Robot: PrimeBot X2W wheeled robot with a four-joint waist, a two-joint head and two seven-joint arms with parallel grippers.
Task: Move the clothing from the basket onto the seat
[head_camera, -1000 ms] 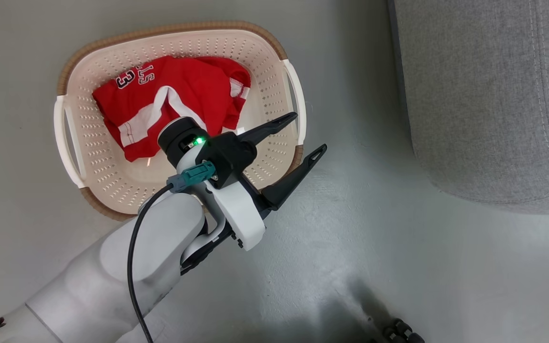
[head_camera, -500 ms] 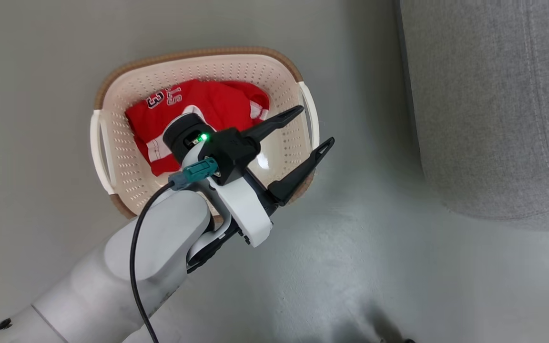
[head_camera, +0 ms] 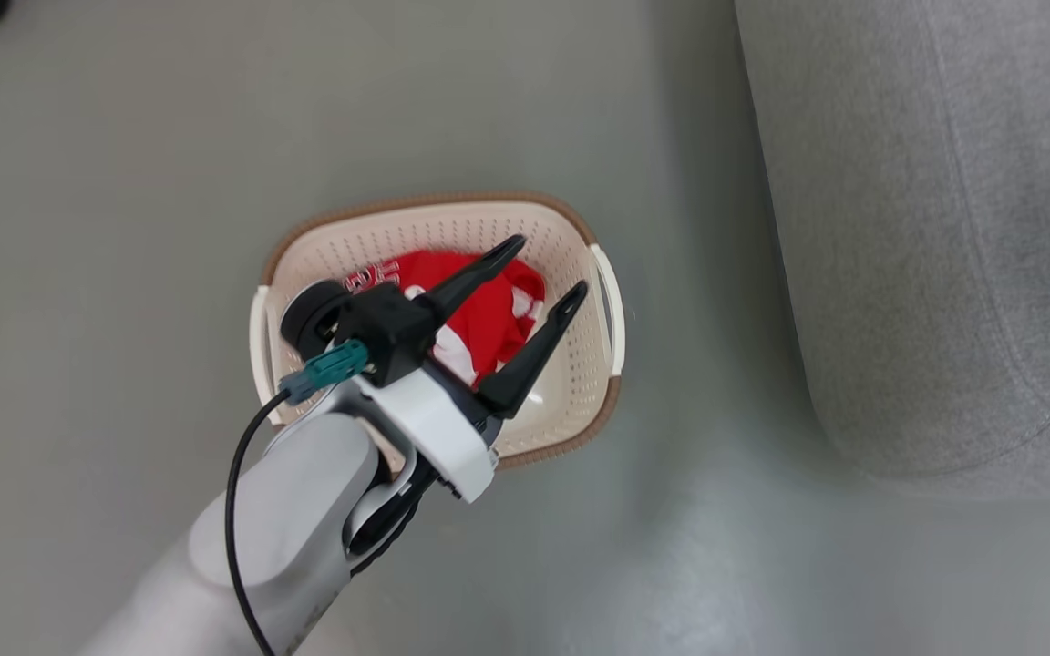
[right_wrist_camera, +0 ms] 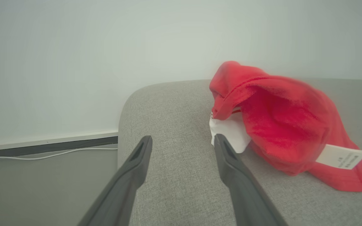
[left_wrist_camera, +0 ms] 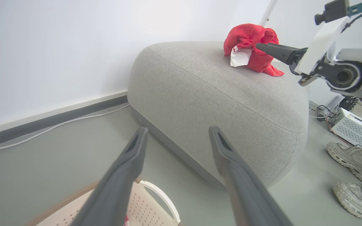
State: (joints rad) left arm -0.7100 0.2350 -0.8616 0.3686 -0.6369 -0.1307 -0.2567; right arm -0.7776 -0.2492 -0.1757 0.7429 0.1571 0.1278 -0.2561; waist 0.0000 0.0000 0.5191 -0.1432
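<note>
The cream basket (head_camera: 434, 202) stands on the floor with red clothing (head_camera: 488, 319) inside it. My left gripper (head_camera: 550, 266) hangs open above the basket, nothing between its fingers; in the left wrist view it (left_wrist_camera: 178, 130) points toward the grey seat (left_wrist_camera: 215, 94). A second red garment (right_wrist_camera: 278, 125) with white panels and a tag lies on the seat (right_wrist_camera: 174, 119). My right gripper (right_wrist_camera: 182, 138) stands open just left of that garment, apart from it. One right finger (left_wrist_camera: 278, 52) shows beside the garment (left_wrist_camera: 250, 40).
The seat (head_camera: 899, 228) fills the right of the head view, a strip of bare floor between it and the basket. A person's shoes (left_wrist_camera: 350, 157) and a white box (left_wrist_camera: 355, 128) sit to the right of the seat in the left wrist view. A white cable (left_wrist_camera: 58, 125) runs along the wall.
The head camera has pulled back, so the basket looks smaller. My left gripper has shifted from the basket's right rim to over its middle, still open. Part of my right arm now shows at the right edge.
</note>
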